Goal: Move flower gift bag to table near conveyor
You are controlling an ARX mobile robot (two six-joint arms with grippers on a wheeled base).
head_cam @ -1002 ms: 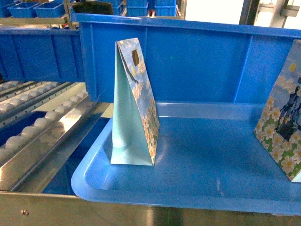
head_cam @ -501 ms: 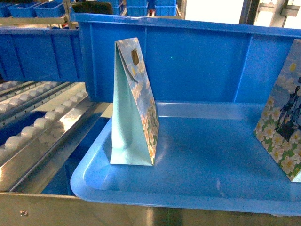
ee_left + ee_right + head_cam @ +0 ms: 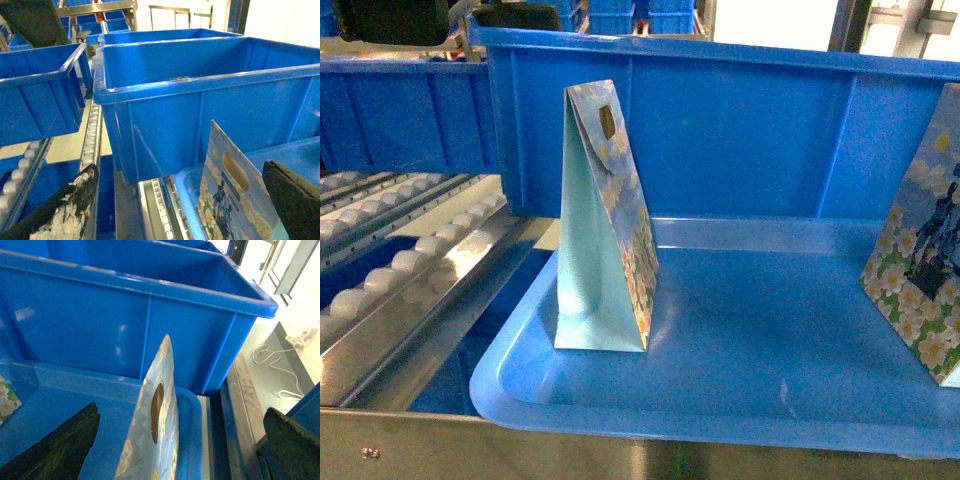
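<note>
Head view: the flower gift bag [image 3: 605,225] stands upright at the left end of a shallow blue tray [image 3: 720,400], its narrow pale side gusset facing the camera. A second bag [image 3: 920,270] with a darker print stands at the tray's right edge, partly cut off. The conveyor [image 3: 400,270] of white rollers runs off to the left of the tray, and a large blue bin [image 3: 740,130] rises behind. No gripper fingers appear here; only a dark shape at the top left corner, too cropped to identify. The table is not in view.

Left wrist view: the left gripper [image 3: 175,205] is spread wide and holds nothing, its fingers [image 3: 55,212] at either lower corner. A bag top with an oval handle cut-out sits between them, nearer the right finger, apparently untouched. Its print looks dark; which bag it is cannot be told for certain.

Right wrist view: the right gripper [image 3: 180,450] is likewise wide open and empty. A bag's top edge, handle hole visible, stands between its fingers, closer to the left one.

Risks, as judged: the bag is tall, light and narrow-based, so a finger nudging it off-centre could topple it. Closing on the wrong bag is possible with two so alike. A pinch on thin paper could crease it or slip.
</note>
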